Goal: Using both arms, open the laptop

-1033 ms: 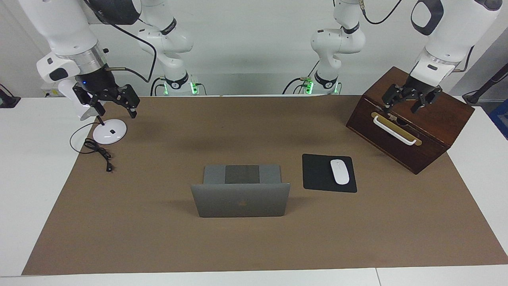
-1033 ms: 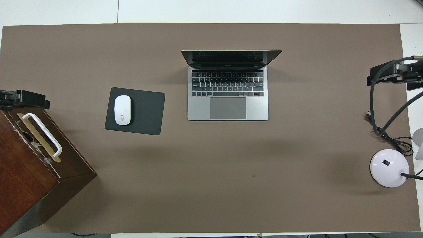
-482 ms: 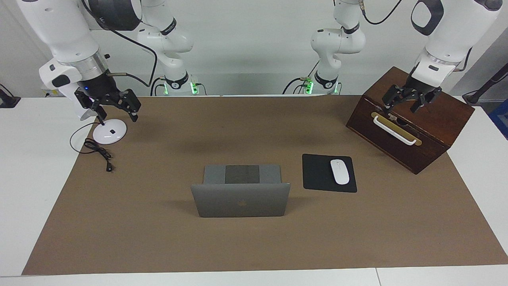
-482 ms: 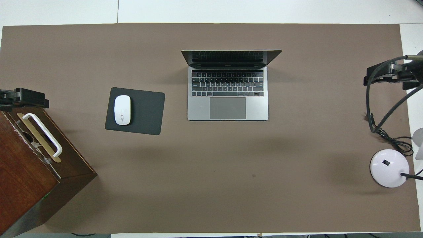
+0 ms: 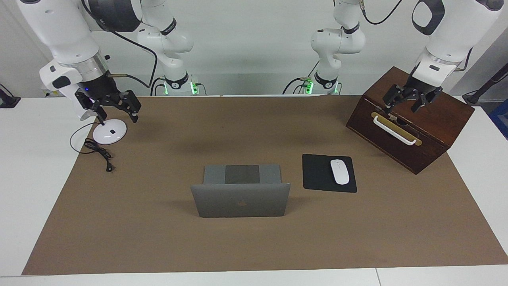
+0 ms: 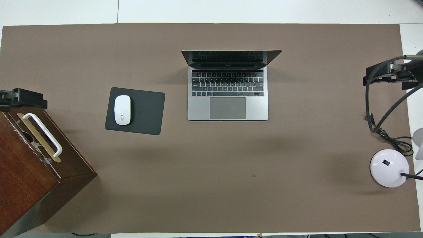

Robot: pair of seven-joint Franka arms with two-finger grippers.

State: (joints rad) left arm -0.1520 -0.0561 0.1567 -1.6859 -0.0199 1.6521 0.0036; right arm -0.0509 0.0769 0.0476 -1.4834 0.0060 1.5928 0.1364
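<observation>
**Standing open on the brown mat, a laptop between two raised arms**

Covering nearly the whole white table (image 5: 24, 190), a brown mat (image 5: 158, 246) carries everything else. Largest on it is a dark wooden box (image 5: 432, 131) with a white handle (image 5: 395, 131), set askew at the left arm's end of the table, close to the robots.

Two white arms hang above the table's ends, both well apart from the laptop. The left arm (image 5: 448, 35) holds its left gripper (image 5: 410, 101) over the top of the wooden box, fingers spread wide, nothing between them. The right arm (image 5: 59, 35) holds its right gripper (image 5: 115, 107) over the edge of the mat, beside the lamp's base — fingers likewise spread wide and holding nothing.

The laptop (image 5: 241, 198) sits mid-table, farther from the robots than the box or the lamp. It is already open: the silver-grey lid stands upright with its dark logo facing away from the robots, and the keyboard and trackpad (image 6: 228, 108) face them.

Beside the laptop, toward the left arm's end, lies a black mouse pad (image 6: 145, 110) with a white mouse (image 6: 122, 109) resting on it.

At the right arm's end a white desk lamp's round base (image 6: 389, 167) stands on the mat — its black cable (image 5: 97, 151) loops loosely next to it.
</observation>
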